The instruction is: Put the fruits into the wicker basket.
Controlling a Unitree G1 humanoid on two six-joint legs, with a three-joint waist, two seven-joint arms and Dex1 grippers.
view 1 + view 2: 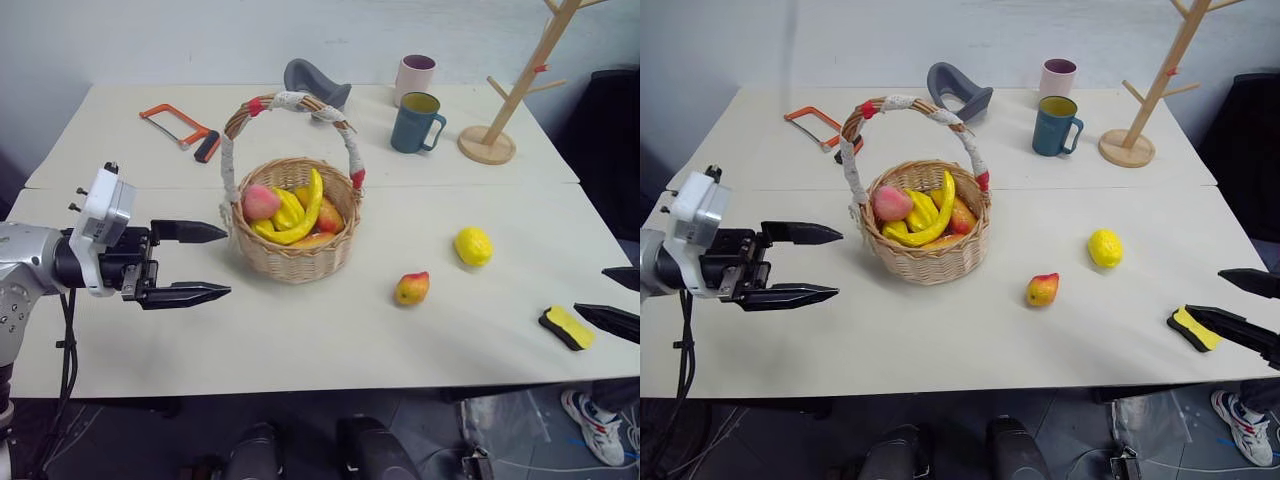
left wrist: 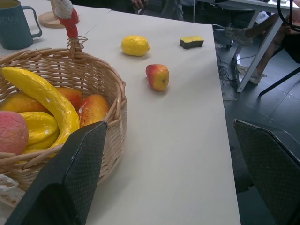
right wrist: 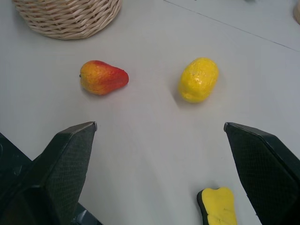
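A woven wicker basket (image 1: pixel 295 235) holds a banana (image 1: pixel 306 212) and peach (image 1: pixel 261 202); bumpy lemon (image 1: pixel 473 245) and mango (image 1: pixel 411 288) lie at its four o'clock. Left gripper (image 1: pixel 205 262) and right gripper (image 1: pixel 622 298) gape apart, empty.

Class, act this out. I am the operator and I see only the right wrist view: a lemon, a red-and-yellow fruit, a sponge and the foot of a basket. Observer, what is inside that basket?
Observer: The basket holds a banana, a peach and more.
Operator: Where is the left tool?
Observer: The left tool is beside the basket on the robot's left, open and empty.
Operator: What lies behind the basket?
Observer: A teal mug, a pink mug and a saw are on the far half of the table.
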